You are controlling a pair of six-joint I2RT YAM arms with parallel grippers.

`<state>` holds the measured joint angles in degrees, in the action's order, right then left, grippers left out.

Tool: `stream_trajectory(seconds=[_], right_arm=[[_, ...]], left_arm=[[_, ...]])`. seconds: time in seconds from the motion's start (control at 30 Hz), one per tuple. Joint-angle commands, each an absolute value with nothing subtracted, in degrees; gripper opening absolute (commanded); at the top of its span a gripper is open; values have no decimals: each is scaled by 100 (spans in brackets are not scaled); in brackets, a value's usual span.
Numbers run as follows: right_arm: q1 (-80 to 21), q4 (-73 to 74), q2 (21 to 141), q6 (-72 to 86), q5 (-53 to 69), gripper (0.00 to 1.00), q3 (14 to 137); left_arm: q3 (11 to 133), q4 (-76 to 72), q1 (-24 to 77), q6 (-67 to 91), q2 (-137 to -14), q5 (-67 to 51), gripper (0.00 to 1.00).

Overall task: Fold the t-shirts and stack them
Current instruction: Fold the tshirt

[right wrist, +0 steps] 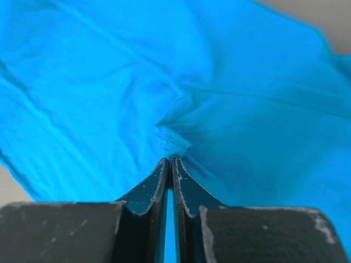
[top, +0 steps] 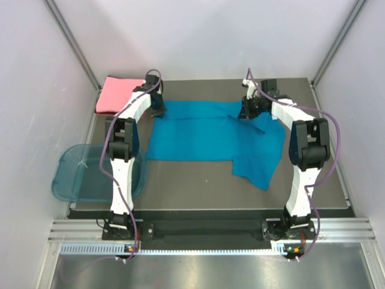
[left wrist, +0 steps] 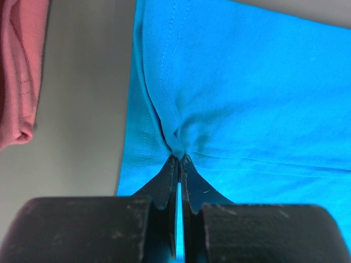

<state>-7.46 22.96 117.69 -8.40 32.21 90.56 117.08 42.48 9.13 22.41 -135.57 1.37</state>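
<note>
The teal-blue t-shirt (top: 210, 138) lies spread across the middle of the dark table, one part hanging toward the front right. My left gripper (top: 157, 107) is shut on the shirt's far left edge; in the left wrist view the cloth (left wrist: 247, 98) bunches at the fingertips (left wrist: 181, 159). My right gripper (top: 245, 111) is shut on the shirt's far right part; the right wrist view shows a pinched fold of the shirt (right wrist: 109, 98) at the gripper (right wrist: 170, 160). The salmon-pink t-shirt (top: 117, 94) lies folded at the far left corner, and also shows in the left wrist view (left wrist: 19, 71).
A translucent blue plastic tub (top: 84, 174) sits at the table's left edge beside the left arm. White walls with metal posts close in the left, right and back. The table's front edge (top: 210, 208) meets a metal rail.
</note>
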Motion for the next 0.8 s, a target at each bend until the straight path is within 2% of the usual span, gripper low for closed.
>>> stream_trajectory(seconds=[0.0,0.17,0.2,0.23,0.33,0.57,0.77], right_arm=[[-984,2461,11602,-940,3147,7,8851],[-1028,2750,11426,-923,2665,18,8649],[-1037,2786,11365,-888,2550,29,8588],[-1020,2795,11182,-827,2436,34,8535],[-976,2742,10734,-415,1961,44,8341],[-633,2584,10222,1851,134,43,7902],[-343,2540,10546,2697,-377,40,7682]], left_arm=[[11769,4184,940,2232,-13438,53,2],[11751,4140,940,2276,-13482,26,3],[11760,4131,940,2285,-13491,26,3],[11768,4131,940,2285,-13491,-8,3],[11847,4166,940,2276,-13518,-141,3],[11900,4175,940,2259,-13535,-97,3],[11795,4131,940,2241,-13518,-132,2]])
